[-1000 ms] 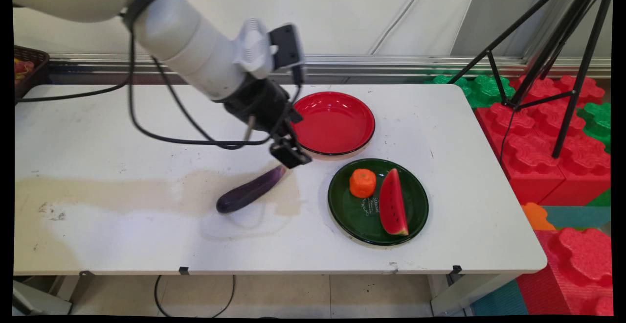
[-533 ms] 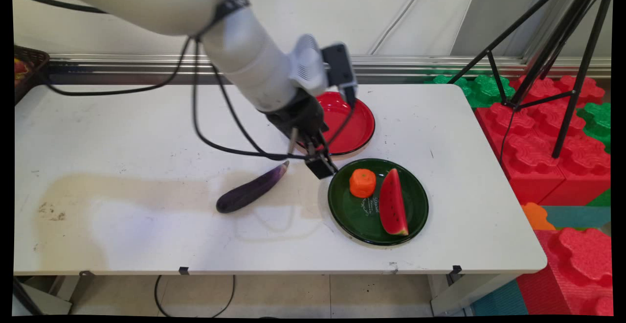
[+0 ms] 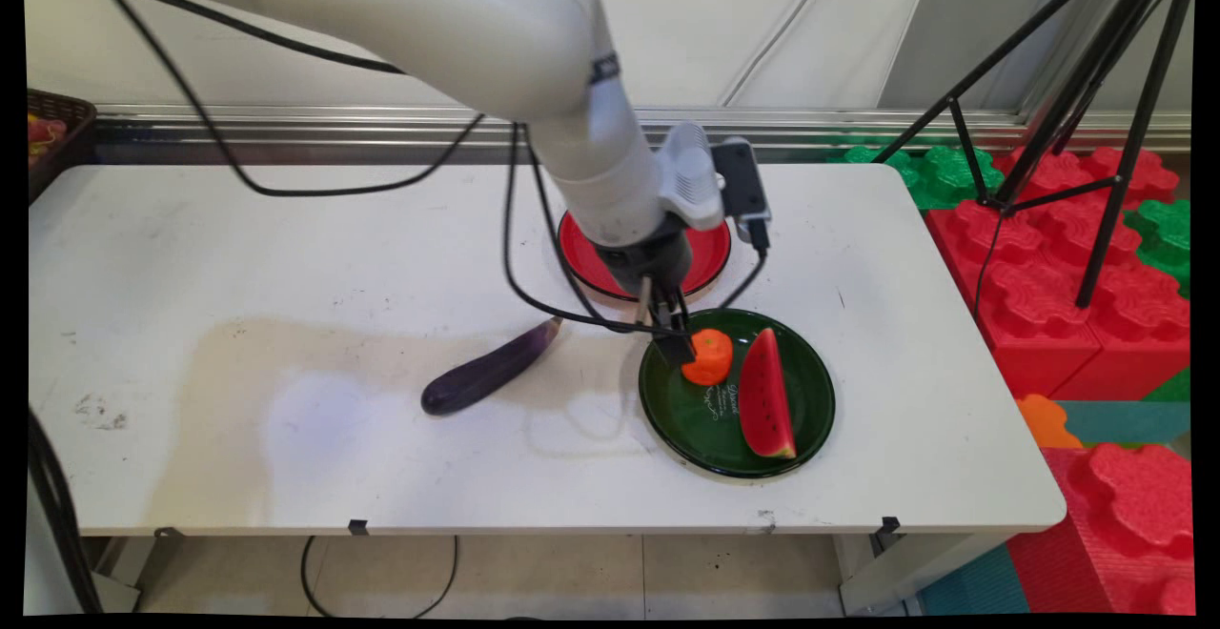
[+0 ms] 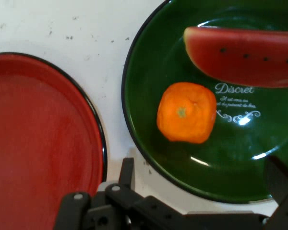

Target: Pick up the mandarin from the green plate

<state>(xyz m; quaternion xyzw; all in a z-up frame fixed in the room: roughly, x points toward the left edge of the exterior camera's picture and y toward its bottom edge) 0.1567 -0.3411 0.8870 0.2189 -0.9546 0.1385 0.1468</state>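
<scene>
Jaws apart, empty, with nothing between them; black gripper (image 3: 675,351) low over the far-left rim of the green plate (image 3: 688,424), pointing almost straight down from the white arm. Nearest to the orange toy fruit (image 3: 711,358), just beside it on its left in the main view, whether touching or not cannot be told. From the hand view, gripper (image 4: 201,165) spread wide, one finger at the lower left near the plate's edge, the other at the right margin, orange toy fruit (image 4: 186,112) ahead and roughly between the two, sitting upright on the green plate (image 4: 149,57) with its small green stem mark facing up. Beside it on the same plate, apart from it, a watermelon slice (image 3: 765,395), seen in the hand view (image 4: 245,57) across the top. Behind the wrist, partly hidden by it, an empty red plate (image 3: 713,250), close to the green one but not touching, with a strip of white table (image 3: 286,229) between. Well to the left, a purple eggplant (image 3: 491,370) lying alone on the table, slanted. Off the table's right end, red and green foam blocks (image 3: 1048,257) and a black tripod (image 3: 1096,86)
</scene>
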